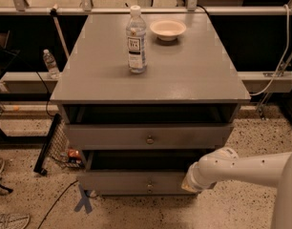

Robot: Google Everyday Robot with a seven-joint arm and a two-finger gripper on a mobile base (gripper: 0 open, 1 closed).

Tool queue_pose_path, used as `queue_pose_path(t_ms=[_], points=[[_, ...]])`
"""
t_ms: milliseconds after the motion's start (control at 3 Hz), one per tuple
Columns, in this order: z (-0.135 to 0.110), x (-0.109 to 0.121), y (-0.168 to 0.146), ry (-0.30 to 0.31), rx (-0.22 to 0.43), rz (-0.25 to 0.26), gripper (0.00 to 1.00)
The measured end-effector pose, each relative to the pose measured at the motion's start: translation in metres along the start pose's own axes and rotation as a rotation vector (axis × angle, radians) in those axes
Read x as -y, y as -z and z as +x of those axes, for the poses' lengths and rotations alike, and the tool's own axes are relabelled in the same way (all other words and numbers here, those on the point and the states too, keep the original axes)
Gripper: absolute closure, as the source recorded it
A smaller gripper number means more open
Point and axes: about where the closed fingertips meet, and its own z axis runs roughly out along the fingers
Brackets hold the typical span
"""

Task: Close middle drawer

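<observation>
The grey cabinet [151, 75] has its drawers pulled out. The middle drawer [117, 181] is the wide, low front with a small round knob [149, 181], standing out in front of the cabinet with a dark gap above it. The top drawer [108, 136] above it is also partly out. The lowest drawer is mostly hidden under the middle one. My white arm [241, 168] reaches in from the right. My gripper [188, 183] is at the right end of the middle drawer's front, at the same height as its knob.
A water bottle [136, 39] and a white bowl [168, 29] stand on the cabinet top. Another bottle [51, 63] stands on the left ledge. A black rack [50, 144] leans at the cabinet's left. Blue tape [84, 203] and cables lie on the speckled floor.
</observation>
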Motion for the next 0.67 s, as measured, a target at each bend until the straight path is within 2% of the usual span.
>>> queue_pose_path(t_ms=[667], points=[[-0.003, 0.037, -0.003, 0.024, 0.003, 0.062, 1.0]])
